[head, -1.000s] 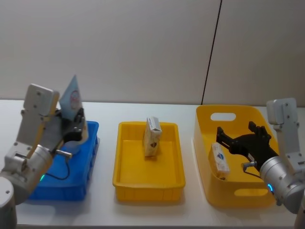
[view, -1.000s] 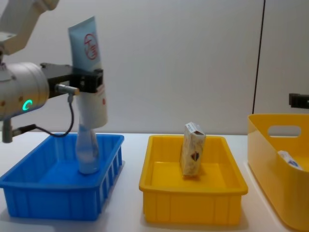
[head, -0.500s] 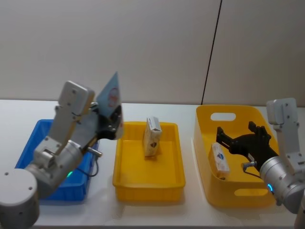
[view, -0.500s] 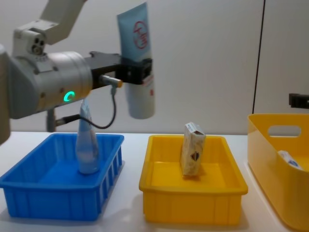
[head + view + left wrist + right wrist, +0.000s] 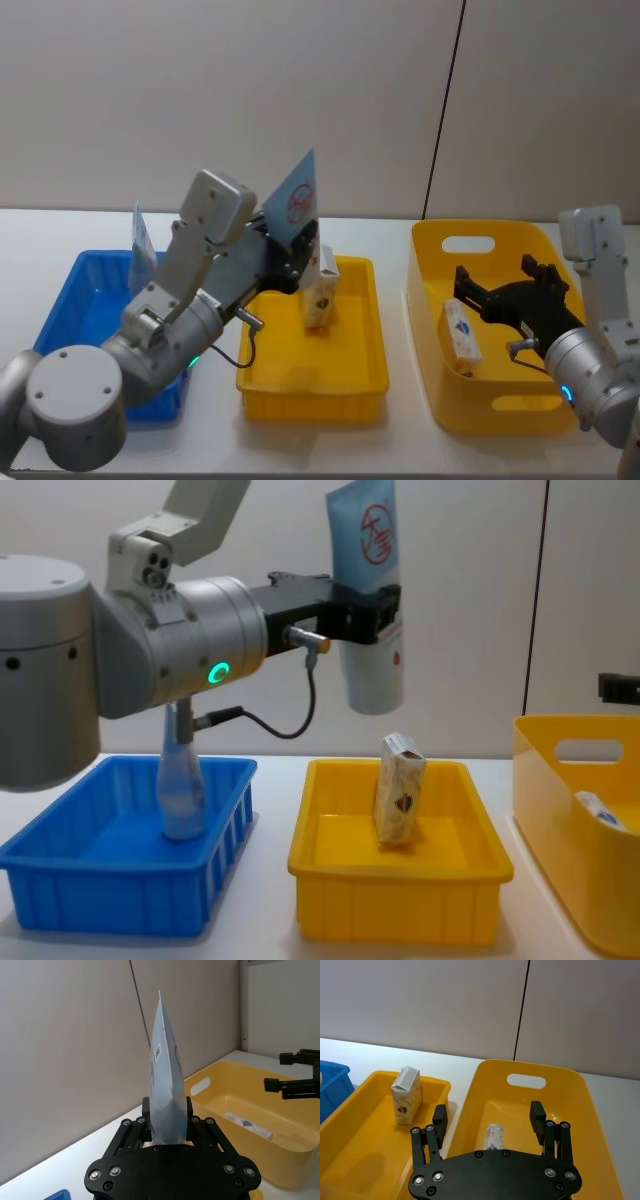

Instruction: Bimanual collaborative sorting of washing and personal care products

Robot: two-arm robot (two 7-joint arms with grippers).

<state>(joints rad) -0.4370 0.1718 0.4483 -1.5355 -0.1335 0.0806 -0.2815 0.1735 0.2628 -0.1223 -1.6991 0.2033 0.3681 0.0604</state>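
Left hand (image 5: 368, 615) high over the middle yellow tray (image 5: 400, 905), clenched on the red-circle tube (image 5: 364, 538) at mid-body. The tube is held upright: crimped end up, rounded end down.

From the chest view the tube's low end hangs above the beige pack (image 5: 398, 800), with open air between them. The pack stands upright toward the far side of the tray, touching no wall. The near half of the tray floor is bare.

Blue bin (image 5: 100, 895) at left, with a second tube (image 5: 182, 790) standing upright in it and bare floor to its right. Strips of worktop (image 5: 222, 310) show between the bins.

Right hand (image 5: 488, 1110) over the large yellow bin (image 5: 425, 300) at right, fingers spread, grasping nothing. A white product (image 5: 462, 333) lies flat on that bin's floor toward its left wall.
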